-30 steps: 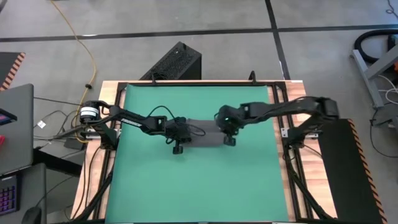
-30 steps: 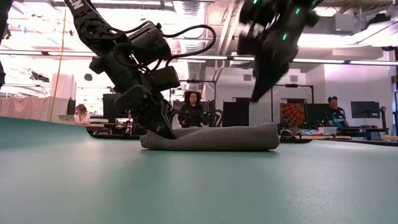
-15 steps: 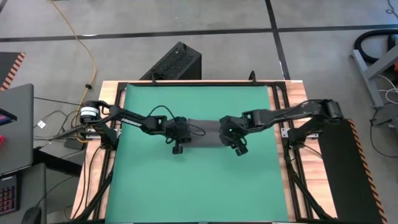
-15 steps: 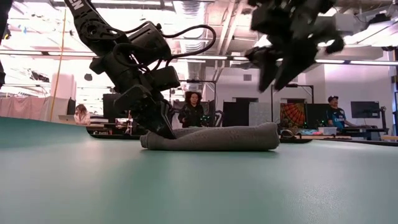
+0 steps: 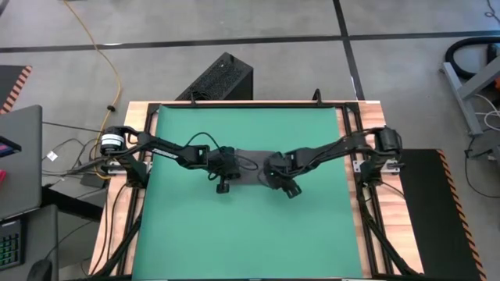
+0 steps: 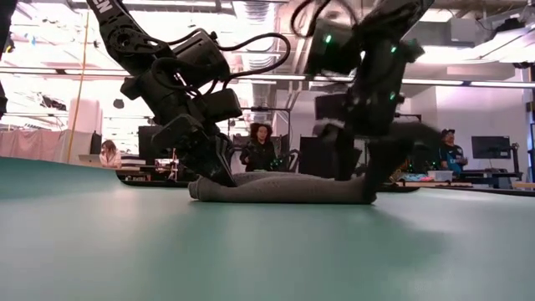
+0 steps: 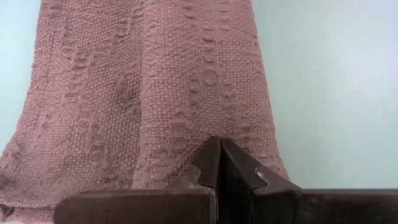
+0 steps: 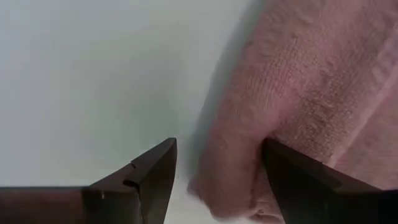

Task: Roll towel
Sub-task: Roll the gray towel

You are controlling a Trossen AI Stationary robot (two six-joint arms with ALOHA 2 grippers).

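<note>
The right hand (image 8: 214, 180) stood spread wide, straddling the towel's (image 5: 251, 165) end; the left hand (image 7: 219, 163) was clenched on the towel's other end, its fingertips visible on top of the cloth.

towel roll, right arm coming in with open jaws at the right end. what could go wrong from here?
1. The right gripper stands open at the towel end; one finger is on the bare mat, so closing may catch only an outer layer.
2. The left gripper is shut at the other end; if the right pulls sideways, the loose fold could drag or unroll.
</note>
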